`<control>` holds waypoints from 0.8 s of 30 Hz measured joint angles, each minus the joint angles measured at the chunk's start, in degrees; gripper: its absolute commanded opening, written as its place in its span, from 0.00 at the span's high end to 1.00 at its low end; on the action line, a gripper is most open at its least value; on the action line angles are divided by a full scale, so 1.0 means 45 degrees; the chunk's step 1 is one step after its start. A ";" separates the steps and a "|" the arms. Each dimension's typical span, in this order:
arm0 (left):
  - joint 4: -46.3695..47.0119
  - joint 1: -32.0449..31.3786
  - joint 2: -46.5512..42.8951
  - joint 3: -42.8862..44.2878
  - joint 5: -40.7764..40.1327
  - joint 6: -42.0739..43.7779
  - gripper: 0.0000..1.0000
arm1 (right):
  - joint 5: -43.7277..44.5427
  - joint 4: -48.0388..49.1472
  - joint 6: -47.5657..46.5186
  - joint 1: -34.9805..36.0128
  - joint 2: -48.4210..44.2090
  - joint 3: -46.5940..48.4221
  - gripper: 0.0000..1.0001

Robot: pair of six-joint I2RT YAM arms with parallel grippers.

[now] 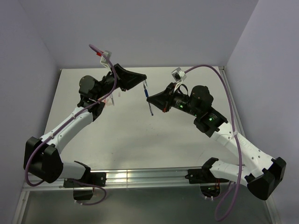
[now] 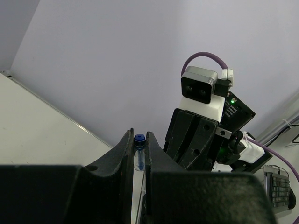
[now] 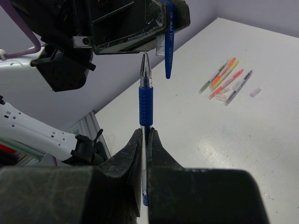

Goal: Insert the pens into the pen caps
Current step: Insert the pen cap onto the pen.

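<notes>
My left gripper (image 1: 142, 80) is shut on a clear pen cap with a blue end (image 2: 138, 142) and a blue clip (image 3: 169, 42), held above the table. My right gripper (image 1: 155, 99) is shut on a blue pen (image 3: 145, 105) with a blue grip and a silver tip. In the right wrist view the tip points at the left gripper and sits just short of the cap's clear mouth (image 3: 160, 45). In the top view the pen (image 1: 149, 99) and cap (image 1: 145, 87) meet at mid-table, between the two grippers. Several loose pens (image 3: 223, 77) in orange, yellow, pink and dark blue lie together on the table.
A small loose clear cap (image 3: 254, 92) lies beside the pen pile. In the top view the pile is mostly hidden under the left arm, with pink bits showing (image 1: 120, 95). The grey walls close in the white table (image 1: 126, 140) at the back and sides.
</notes>
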 measured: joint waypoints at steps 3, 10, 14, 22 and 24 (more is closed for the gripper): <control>0.0000 0.0000 0.0000 0.0005 -0.0015 -0.0005 1.00 | -0.0039 -0.0005 0.0000 0.0000 0.0000 0.0000 1.00; 0.0010 0.0000 0.0000 0.0248 -0.0029 -0.0029 1.00 | -0.0049 -0.0015 -0.0005 0.0000 0.0000 -0.0010 1.00; 0.0034 0.0000 0.0000 0.0413 -0.0024 -0.0044 1.00 | -0.0034 -0.0029 -0.0039 0.0000 0.0000 -0.0010 1.00; 0.0010 0.0000 0.0000 0.0418 -0.0024 -0.0039 1.00 | 0.0112 -0.0097 -0.0092 0.0000 -0.0005 -0.0010 1.00; 0.0005 0.0000 0.0000 0.0418 -0.0024 -0.0039 1.00 | 0.0155 -0.0107 -0.0097 0.0000 -0.0005 -0.0010 1.00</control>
